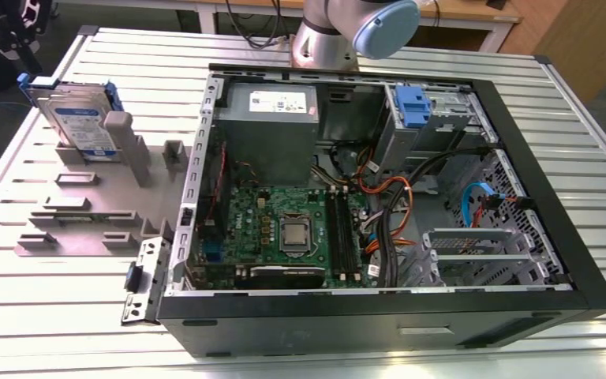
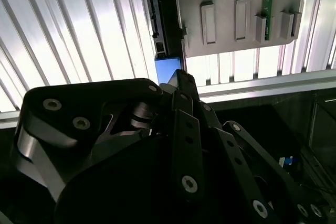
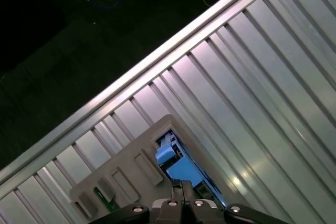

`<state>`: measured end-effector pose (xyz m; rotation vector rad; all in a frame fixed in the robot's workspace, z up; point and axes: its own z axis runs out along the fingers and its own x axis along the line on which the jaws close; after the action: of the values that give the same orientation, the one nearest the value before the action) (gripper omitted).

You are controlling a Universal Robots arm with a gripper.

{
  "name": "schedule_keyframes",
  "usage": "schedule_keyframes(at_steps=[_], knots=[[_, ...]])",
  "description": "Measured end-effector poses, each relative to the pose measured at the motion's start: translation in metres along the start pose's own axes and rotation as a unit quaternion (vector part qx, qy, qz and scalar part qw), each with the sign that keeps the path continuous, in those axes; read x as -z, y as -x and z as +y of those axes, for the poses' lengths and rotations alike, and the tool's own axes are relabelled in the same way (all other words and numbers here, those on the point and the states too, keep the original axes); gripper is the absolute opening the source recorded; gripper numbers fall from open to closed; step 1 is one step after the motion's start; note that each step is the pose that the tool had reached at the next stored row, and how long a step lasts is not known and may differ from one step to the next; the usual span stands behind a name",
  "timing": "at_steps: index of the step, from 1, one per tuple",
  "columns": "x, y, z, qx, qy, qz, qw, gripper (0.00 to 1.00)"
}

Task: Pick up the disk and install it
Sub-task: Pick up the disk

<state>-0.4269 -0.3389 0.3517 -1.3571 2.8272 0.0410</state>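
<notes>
Ribbed aluminium tabletop [image 1: 555,110] runs under everything, bright between its grooves. Nearest in both wrist views is the black linkage gripper [image 3: 181,183]. Its claw is pressed together on nothing and hangs just above the top edge of the disk [image 1: 76,118], a flat rectangular silver hard drive.

My worry starts there. A claw coming down like this would, I judge, strike the rim rather than straddle it. That could rock the drive or jam it in its slot. The thin blue plastic bracket [image 2: 168,70] framing the drive faces the claw, and a pinch on plastic alone might flex or slip.

The disk stands upright on edge at the far end of a grey slotted holder block [image 1: 82,213], on the exterior view's left of the case. Its white-and-blue label faces outward, and blue tabs jut at both upper corners.

Farther off lies the open black metal computer case [image 1: 387,316], on its side. A bare blue plastic caddy [image 1: 413,106] sits at its far corner. Loose orange and black cables [image 1: 387,189] lie close to the bays, and I judge they could snag a carried drive.
</notes>
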Motion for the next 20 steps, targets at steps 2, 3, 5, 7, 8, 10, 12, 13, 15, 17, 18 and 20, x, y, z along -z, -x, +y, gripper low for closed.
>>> schedule_keyframes(at_steps=[2,3,5,7,8,10,12,13,15,17,18,20], knots=[[-0.0001,0.0,0.0,0.007,-0.0002,-0.0001,0.99997,0.11],[-0.0003,-0.0001,0.0001,0.01,-0.0007,-0.0005,0.99995,0.11],[-0.0004,-0.0001,0.0001,0.015,-0.0014,-0.0011,0.99989,0.11],[-0.0002,-0.0001,0.0001,0.02,-0.0018,-0.0013,0.9998,0.11],[-0.0003,-0.0001,0.0001,0.023,-0.0022,-0.0015,0.99974,0.11],[-0.0004,-0.0002,0.0001,0.03,-0.0031,-0.0022,0.99955,0.11],[-0.0005,-0.0003,0.0001,0.036,-0.004,-0.0029,0.99933,0.11],[-0.0006,-0.0004,0.0001,0.039,-0.0043,-0.0031,0.99922,0.11],[-0.0007,-0.0004,0.0001,0.046,-0.0048,-0.0035,0.9989,0.11],[-0.0009,-0.0005,0.0,0.055,-0.0053,-0.0038,0.99845,0.11],[-0.0009,-0.0006,0.0,0.059,-0.0055,-0.004,0.99821,0.11],[-0.001,-0.0009,0.0,0.067,-0.0061,-0.0044,0.99775,0.11]])
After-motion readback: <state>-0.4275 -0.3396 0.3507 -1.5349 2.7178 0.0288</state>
